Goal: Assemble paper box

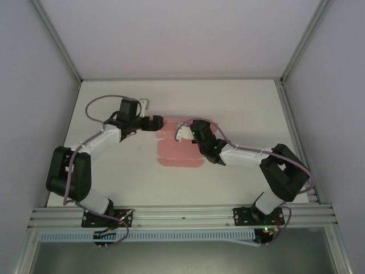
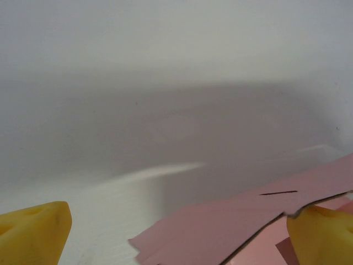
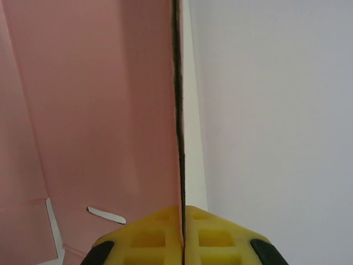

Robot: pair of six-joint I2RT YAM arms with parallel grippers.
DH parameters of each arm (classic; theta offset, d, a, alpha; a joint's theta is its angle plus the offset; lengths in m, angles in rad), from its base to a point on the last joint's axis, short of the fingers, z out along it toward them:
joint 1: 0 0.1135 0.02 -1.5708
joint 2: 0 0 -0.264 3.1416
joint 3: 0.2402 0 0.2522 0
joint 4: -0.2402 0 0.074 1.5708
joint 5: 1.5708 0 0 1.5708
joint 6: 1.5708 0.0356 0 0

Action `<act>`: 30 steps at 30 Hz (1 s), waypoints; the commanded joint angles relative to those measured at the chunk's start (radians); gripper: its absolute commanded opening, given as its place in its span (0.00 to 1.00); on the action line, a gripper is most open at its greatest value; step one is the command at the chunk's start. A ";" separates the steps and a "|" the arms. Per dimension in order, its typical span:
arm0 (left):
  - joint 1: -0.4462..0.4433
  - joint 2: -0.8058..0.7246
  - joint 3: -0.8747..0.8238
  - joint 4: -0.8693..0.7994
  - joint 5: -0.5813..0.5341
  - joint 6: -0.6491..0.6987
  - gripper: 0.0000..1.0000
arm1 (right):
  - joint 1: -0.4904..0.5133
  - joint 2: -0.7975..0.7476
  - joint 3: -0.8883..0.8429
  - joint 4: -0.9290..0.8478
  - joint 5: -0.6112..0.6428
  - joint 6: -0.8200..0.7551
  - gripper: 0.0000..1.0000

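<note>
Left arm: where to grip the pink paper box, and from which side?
Pinch an edge, not the face: the paper box is a thin sheet lying mostly flat, so only an edge can be pinched. The right gripper is shut on one edge. The open left gripper should probably come from the far-left side, onto the flap nearest it.

I am counting one paper box [image 1: 178,151], a single pink sheet, lying on one white table [image 1: 245,108]. I am working with two arms, each carrying one gripper: my left gripper [image 1: 159,123] and my right gripper [image 1: 181,132]. Together they are showing four yellow fingers [image 2: 33,232].
</note>
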 commanded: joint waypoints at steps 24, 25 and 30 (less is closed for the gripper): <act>0.084 -0.140 -0.156 0.220 0.216 -0.127 1.00 | -0.052 -0.156 0.000 -0.113 -0.150 0.321 0.02; 0.121 -0.157 -0.197 0.258 0.292 -0.131 1.00 | -0.065 -0.175 -0.004 -0.126 -0.185 0.343 0.02; 0.220 -0.162 -0.334 0.480 0.555 -0.157 1.00 | -0.107 -0.235 -0.020 -0.204 -0.337 0.401 0.03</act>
